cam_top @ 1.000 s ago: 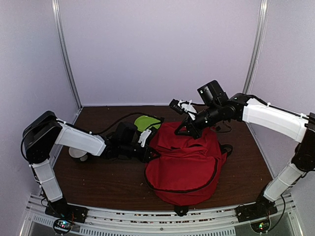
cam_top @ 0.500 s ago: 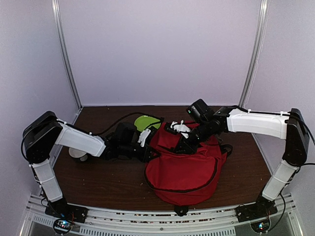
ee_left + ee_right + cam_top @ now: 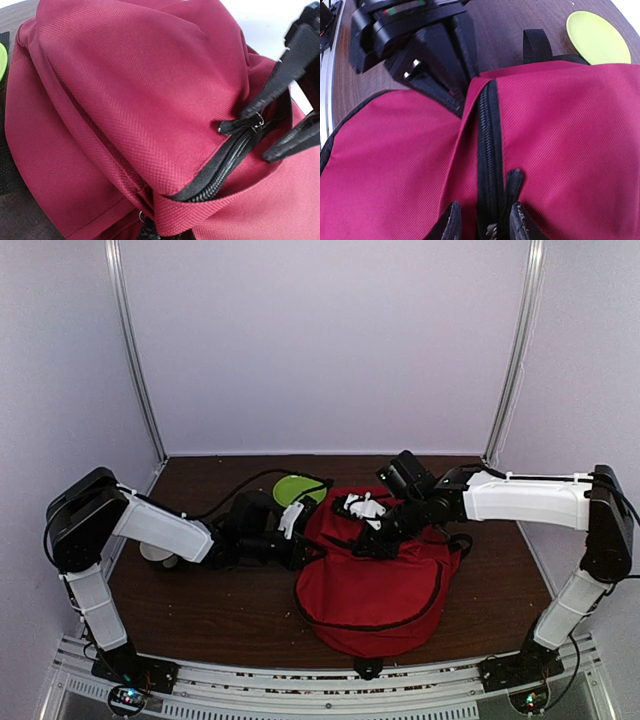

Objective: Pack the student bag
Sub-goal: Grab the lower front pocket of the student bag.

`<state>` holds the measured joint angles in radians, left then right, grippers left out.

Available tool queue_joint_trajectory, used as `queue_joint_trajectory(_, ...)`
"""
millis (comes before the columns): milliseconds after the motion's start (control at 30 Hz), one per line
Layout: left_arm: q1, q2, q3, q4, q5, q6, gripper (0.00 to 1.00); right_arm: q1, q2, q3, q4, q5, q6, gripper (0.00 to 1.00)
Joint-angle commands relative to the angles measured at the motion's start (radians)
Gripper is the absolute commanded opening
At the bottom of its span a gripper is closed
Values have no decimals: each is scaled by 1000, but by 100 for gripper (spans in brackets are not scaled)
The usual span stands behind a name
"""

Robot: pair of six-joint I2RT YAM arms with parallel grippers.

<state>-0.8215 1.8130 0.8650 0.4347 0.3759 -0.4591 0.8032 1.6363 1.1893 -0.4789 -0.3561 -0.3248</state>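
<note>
The left arm [image 3: 165,525] hides most of a white object [image 3: 155,552] and one edge of the student bag [image 3: 375,585]

The student bag [image 3: 375,585] lies on the table [image 3: 200,610], directly under the right gripper [image 3: 484,222], whose fingertips straddle the bag's zipper [image 3: 487,150]. Ahead of that gripper, at the bag's edge, sits the left gripper [image 3: 300,543]. Also ahead, just past the bag, a flat disc [image 3: 597,37] lies on the table.
</note>
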Motion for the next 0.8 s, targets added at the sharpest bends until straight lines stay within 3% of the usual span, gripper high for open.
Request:
queue_joint_trajectory(0,14,-6,-3,135,-18,-3,0,-17,47,52,0,14,38,35)
queue_joint_trajectory(233,14,-7,-7,144,-14,0,0,-17,58,49,18,118,38,37)
queue_joint_trajectory(433,14,-4,-7,149,-8,2,0,-16,94,40,9,204,27,28)
queue_joint_trajectory(567,14,-7,-10,153,-8,1,0,-16,132,52,-11,236,36,30)
queue_joint_trajectory(700,13,-10,-18,159,-12,0,0,-18,124,58,-10,212,53,11)
queue_joint_trajectory(767,14,-11,-19,160,-12,-1,0,-18,105,62,-13,189,60,9)
